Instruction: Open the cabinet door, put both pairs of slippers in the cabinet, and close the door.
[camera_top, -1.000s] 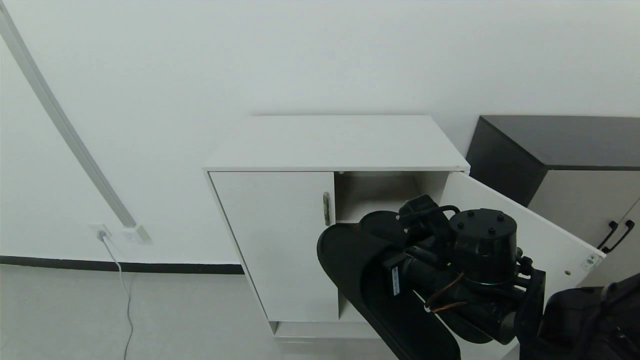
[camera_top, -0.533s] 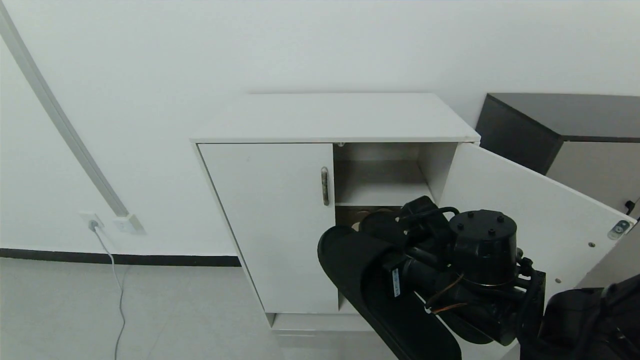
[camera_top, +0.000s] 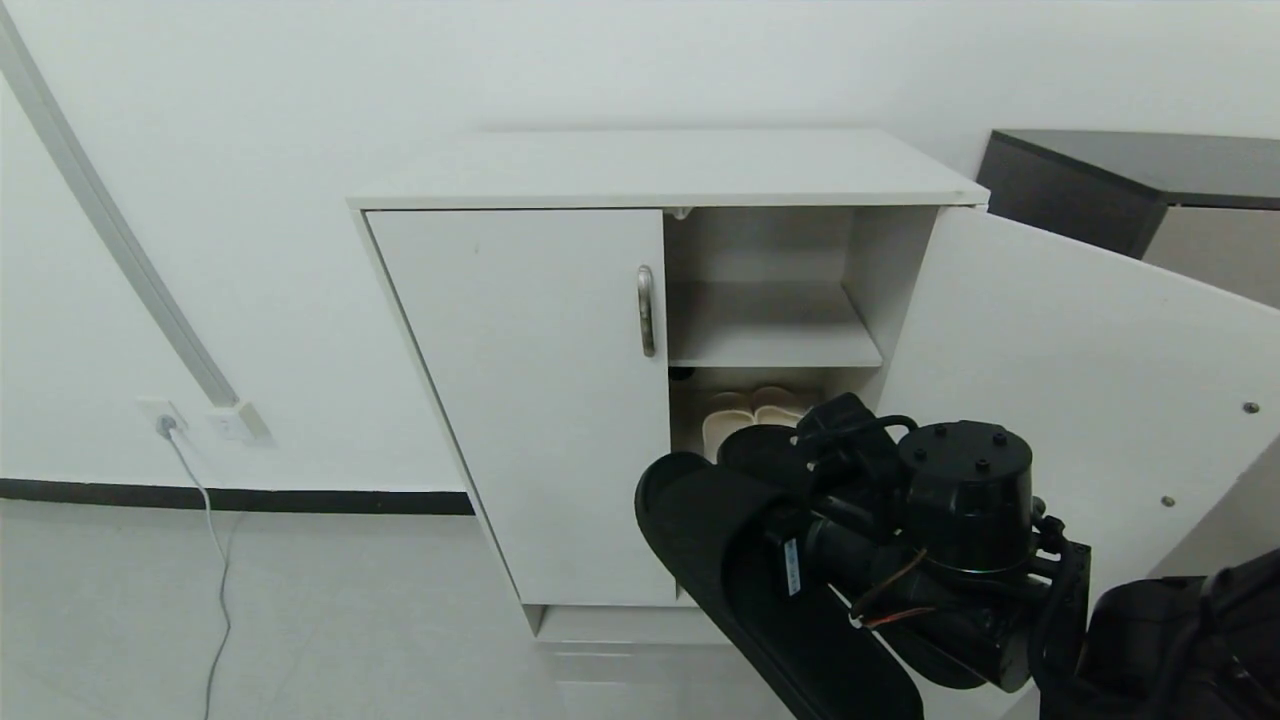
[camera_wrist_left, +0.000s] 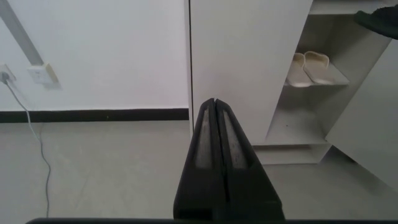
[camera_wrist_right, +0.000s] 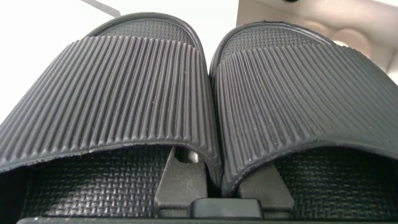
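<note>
The white cabinet (camera_top: 660, 165) stands against the wall with its right door (camera_top: 1060, 370) swung open and its left door (camera_top: 530, 400) closed. A beige pair of slippers (camera_top: 750, 410) lies on the lower shelf inside, also seen as beige slippers (camera_wrist_left: 311, 67) in the left wrist view. My right gripper (camera_wrist_right: 214, 180) is shut on a black pair of slippers (camera_top: 740, 560), held side by side just in front of the open compartment; the ribbed straps (camera_wrist_right: 143, 93) cover most of its fingers. My left gripper (camera_wrist_left: 214, 109) is shut and empty, low in front of the closed door.
A dark-topped cabinet (camera_top: 1100, 170) stands to the right, behind the open door. A wall socket with a trailing cable (camera_top: 165, 425) and a slanted conduit (camera_top: 100, 220) are on the left wall. Bare floor (camera_top: 300, 620) lies left of the cabinet.
The whole head picture has shifted: the cabinet now sits higher in frame, uncovering the lower shelf and the beige slippers. The right arm with the black slippers keeps its place in the picture.
</note>
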